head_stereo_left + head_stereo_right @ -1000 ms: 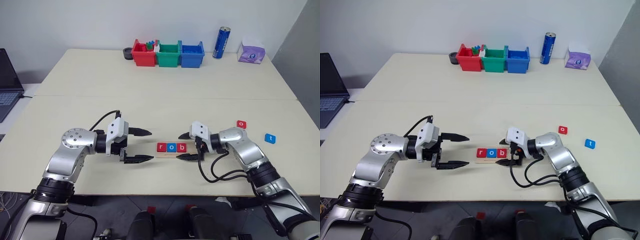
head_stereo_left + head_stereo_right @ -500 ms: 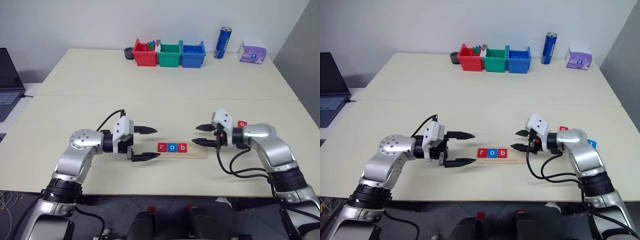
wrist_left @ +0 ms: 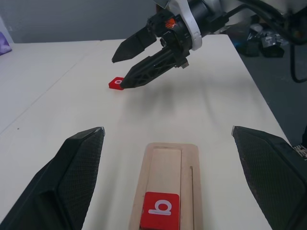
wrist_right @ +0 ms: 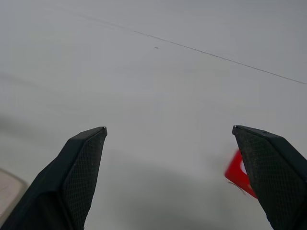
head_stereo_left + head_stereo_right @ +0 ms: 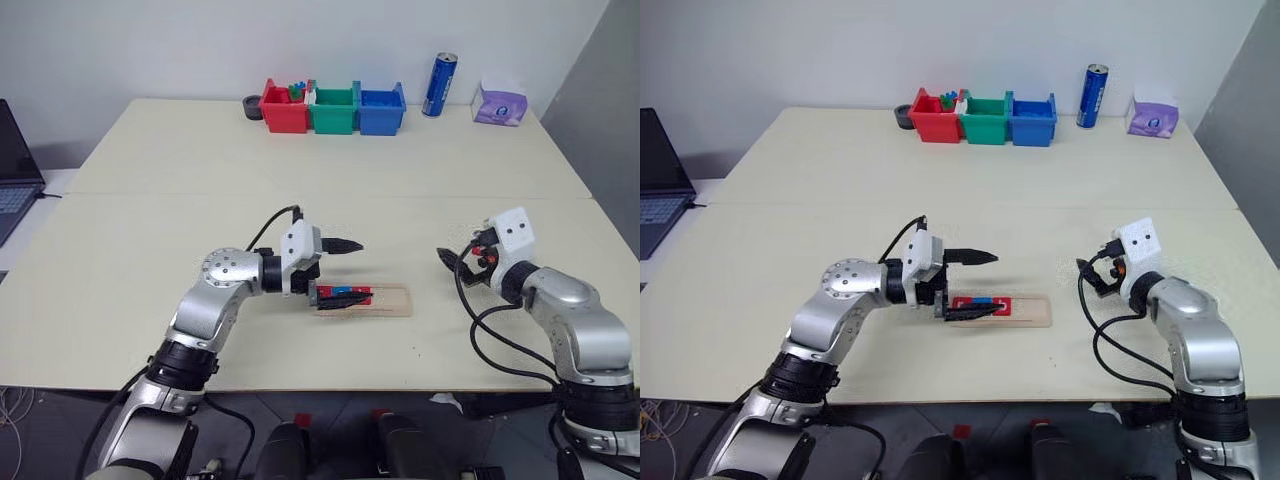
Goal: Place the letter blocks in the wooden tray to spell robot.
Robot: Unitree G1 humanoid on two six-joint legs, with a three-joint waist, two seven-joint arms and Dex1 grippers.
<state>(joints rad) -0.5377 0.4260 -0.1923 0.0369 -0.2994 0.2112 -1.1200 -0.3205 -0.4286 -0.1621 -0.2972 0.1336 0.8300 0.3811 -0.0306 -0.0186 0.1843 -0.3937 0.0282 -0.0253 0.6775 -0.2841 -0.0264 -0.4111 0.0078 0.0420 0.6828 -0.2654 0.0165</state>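
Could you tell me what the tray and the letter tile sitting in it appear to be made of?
The wooden tray looks like pale unfinished wood, perhaps plywood: matte, with faint grain and a routed groove. The b tile looks like smooth painted wood or plastic, red with a white printed letter; which of the two I cannot tell.

A lab or office room: plain cream table [image 5: 300, 150], open dark laptop [image 5: 12, 140] at its edge, bare white wall [image 5: 200, 40].
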